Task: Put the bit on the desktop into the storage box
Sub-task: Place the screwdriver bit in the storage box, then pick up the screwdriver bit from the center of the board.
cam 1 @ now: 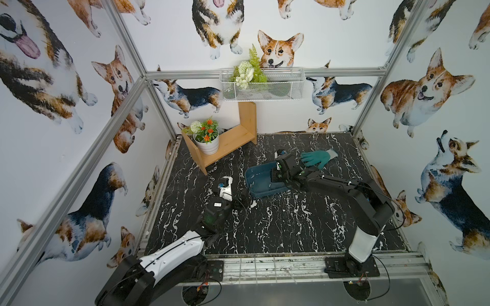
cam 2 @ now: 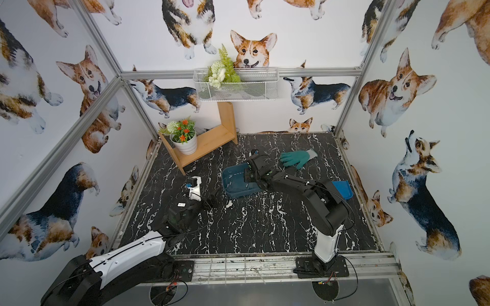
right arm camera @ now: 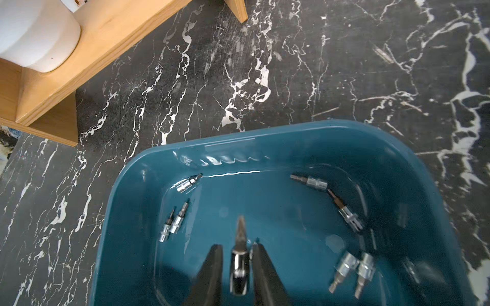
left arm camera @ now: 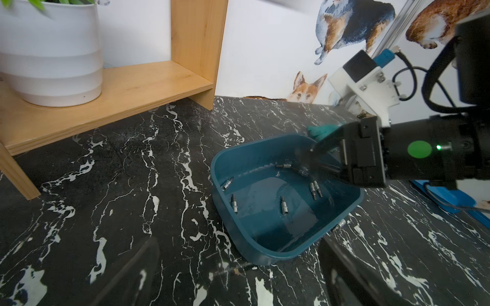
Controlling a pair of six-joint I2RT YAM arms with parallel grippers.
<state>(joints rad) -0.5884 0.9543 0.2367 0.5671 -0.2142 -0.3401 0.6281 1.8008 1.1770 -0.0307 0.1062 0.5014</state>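
right end effector (right arm camera: 237,246), jaws parted, straddles the bit (right arm camera: 240,265) over the storage box (right arm camera: 397,159).

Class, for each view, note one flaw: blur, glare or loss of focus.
Right wrist view: the bit between the fingers of the right pincer is motion-smeared; glare streaks the storage box wall. Left wrist view: that pincer is smeared, the left pincer out of focus.

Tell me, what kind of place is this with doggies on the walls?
Probably a robot practice booth, not a real room: a left arm and right arm mounted by a marble-look desktop, a metal frame around corgi wallpaper, and a storage box of tool bits.
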